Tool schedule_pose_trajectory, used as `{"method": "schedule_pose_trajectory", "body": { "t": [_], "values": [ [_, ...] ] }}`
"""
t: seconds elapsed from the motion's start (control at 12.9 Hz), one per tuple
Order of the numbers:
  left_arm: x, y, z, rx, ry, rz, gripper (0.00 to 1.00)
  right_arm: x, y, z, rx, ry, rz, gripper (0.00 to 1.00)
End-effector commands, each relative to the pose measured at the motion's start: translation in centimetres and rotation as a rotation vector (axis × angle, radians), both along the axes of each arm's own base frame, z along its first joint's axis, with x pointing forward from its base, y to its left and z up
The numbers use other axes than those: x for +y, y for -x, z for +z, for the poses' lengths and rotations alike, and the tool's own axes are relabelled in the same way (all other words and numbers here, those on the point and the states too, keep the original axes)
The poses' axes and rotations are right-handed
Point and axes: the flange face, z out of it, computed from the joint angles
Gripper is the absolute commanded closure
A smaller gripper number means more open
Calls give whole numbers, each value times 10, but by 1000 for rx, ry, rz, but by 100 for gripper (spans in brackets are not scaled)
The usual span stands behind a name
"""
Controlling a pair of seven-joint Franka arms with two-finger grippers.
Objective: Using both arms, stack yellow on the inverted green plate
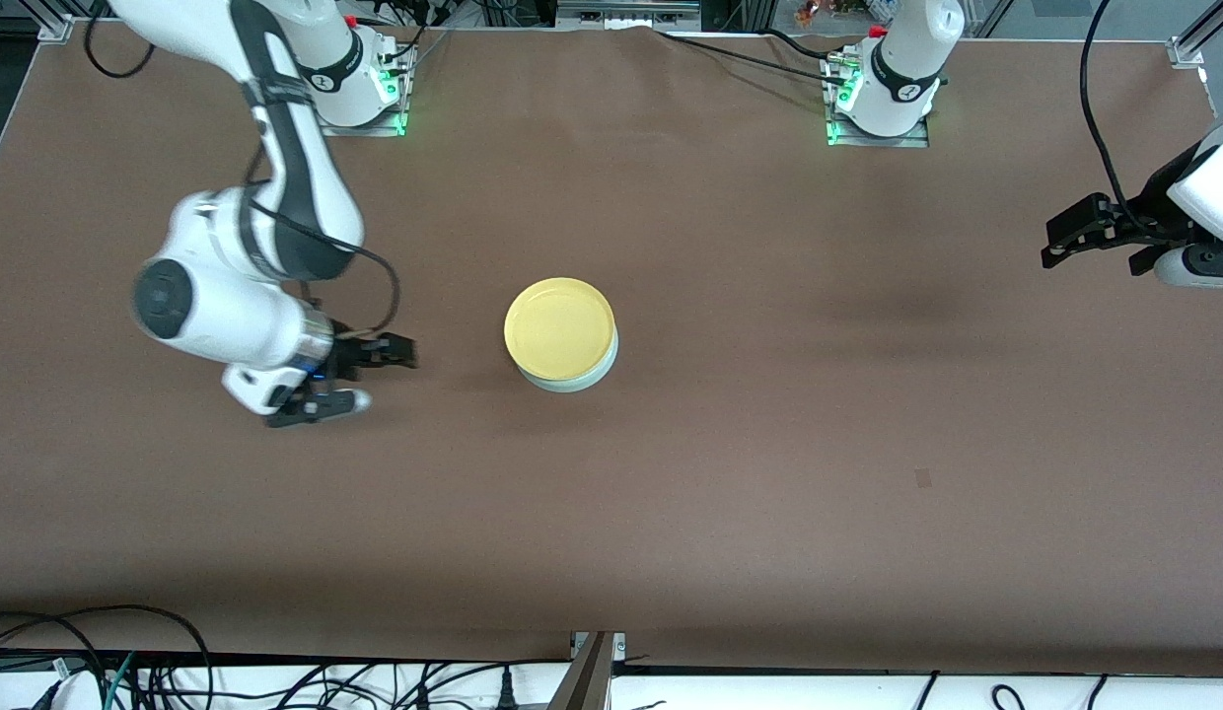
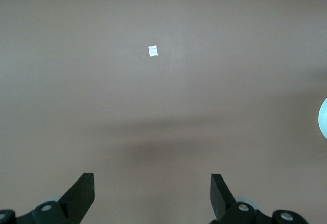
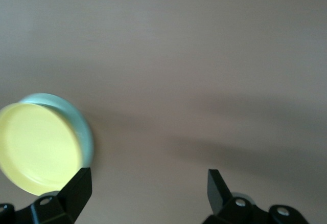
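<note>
Nearest the front camera, the right gripper [image 1: 360, 380] moves well above the table [image 1: 671, 513] toward the right arm's end, its fingers spread and holding nothing. Its wrist view shows both black fingers [image 3: 76, 191] apart, with bare cloth between them.

At mid-table, slightly farther from the front camera, the yellow [image 1: 559, 327] rests rim-up on the green plate [image 1: 592, 376]. Only a pale crescent of the lower plate shows beneath it, so the stack sits slightly off-centre. Whether the green plate is inverted cannot be told. The stacking appears complete, which would explain why neither gripper touches the plates.

The left gripper [image 1: 1065, 240] waits above the left arm's end of the table, fingers [image 2: 82, 193] also spread and empty. A small white scrap [image 2: 153, 51] lies on the cloth below it.
</note>
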Motion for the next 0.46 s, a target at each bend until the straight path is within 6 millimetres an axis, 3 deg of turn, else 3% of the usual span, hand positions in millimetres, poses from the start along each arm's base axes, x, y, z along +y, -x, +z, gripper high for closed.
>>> {"method": "schedule_pose_trajectory", "body": {
  "t": [0.0, 0.15, 0.23, 0.39],
  "values": [
    [-1, -4, 6, -8, -5, 2, 0, -41, 7, 61, 7, 79, 4, 0],
    [0, -4, 5, -6, -5, 5, 0, -87, 13, 117, 33, 81, -52, 0],
    [-1, -4, 5, -6, -5, 4, 0, -104, 15, 158, 37, 90, -73, 0],
    [-4, -5, 4, -4, -4, -3, 0, -137, 21, 191, 31, 100, -117, 0]
  ]
}}
